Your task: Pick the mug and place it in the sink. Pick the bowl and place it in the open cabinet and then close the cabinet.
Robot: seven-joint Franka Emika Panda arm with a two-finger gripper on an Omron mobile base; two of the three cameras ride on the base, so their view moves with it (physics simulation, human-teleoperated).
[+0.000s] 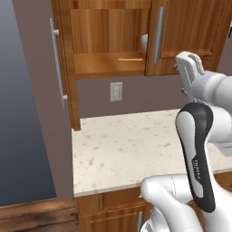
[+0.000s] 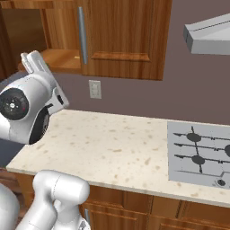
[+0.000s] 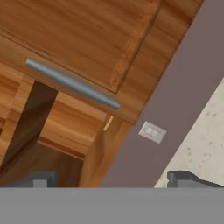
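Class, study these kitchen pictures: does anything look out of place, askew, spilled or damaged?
Nothing looks spilled or damaged. The one thing that stands out is the cabinet: its left door stands open, edge-on, showing a wooden shelf, while the right door is shut. The countertop shows no spill.

Arm raised, claw point(image 3: 109, 179) spread wide

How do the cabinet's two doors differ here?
The left door is swung open, seen edge-on with its dull inner face, baring the shelf; the right door is shut flat, showing its reddish panelled front. The left door's handle sticks out sideways; the right door's handle lies against the front. Both carry long silver bar handles.
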